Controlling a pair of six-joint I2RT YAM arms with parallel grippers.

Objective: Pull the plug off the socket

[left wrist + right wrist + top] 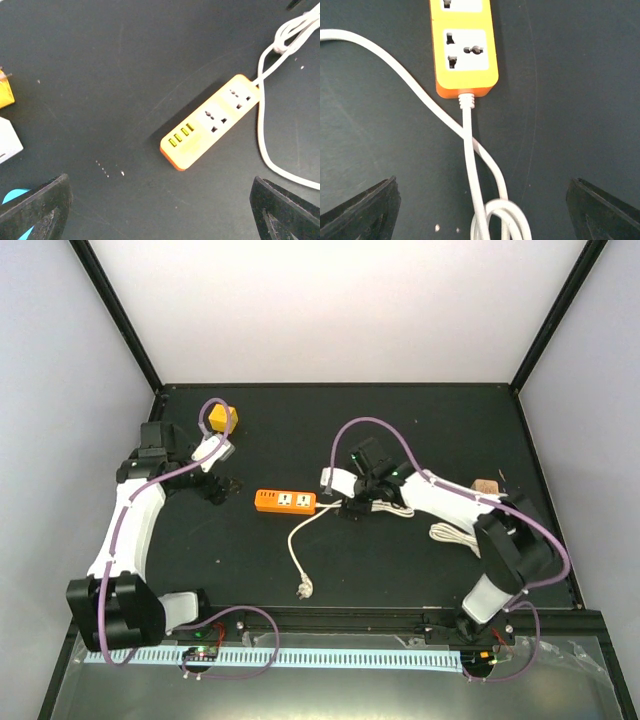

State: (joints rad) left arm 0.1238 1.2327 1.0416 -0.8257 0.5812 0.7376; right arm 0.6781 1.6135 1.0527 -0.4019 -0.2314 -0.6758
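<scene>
The orange power strip [285, 501] lies flat mid-table; it also shows in the left wrist view [212, 120] and the right wrist view [464, 47]. Its two sockets are empty in both wrist views. Its white cord [472, 165] leaves the right end, and the cord's own plug [303, 588] lies loose on the table nearer the front. My left gripper [215, 485] is open and empty, left of the strip [160, 182]. My right gripper [345, 502] is open and empty over the cord at the strip's right end [481, 184].
A yellow block [222, 418] and a white block [212, 450] sit at the back left; both show at the left edge of the left wrist view, yellow [5, 92] and white [7, 142]. Coiled white cord [450, 535] and a small brown item [487, 483] lie at the right.
</scene>
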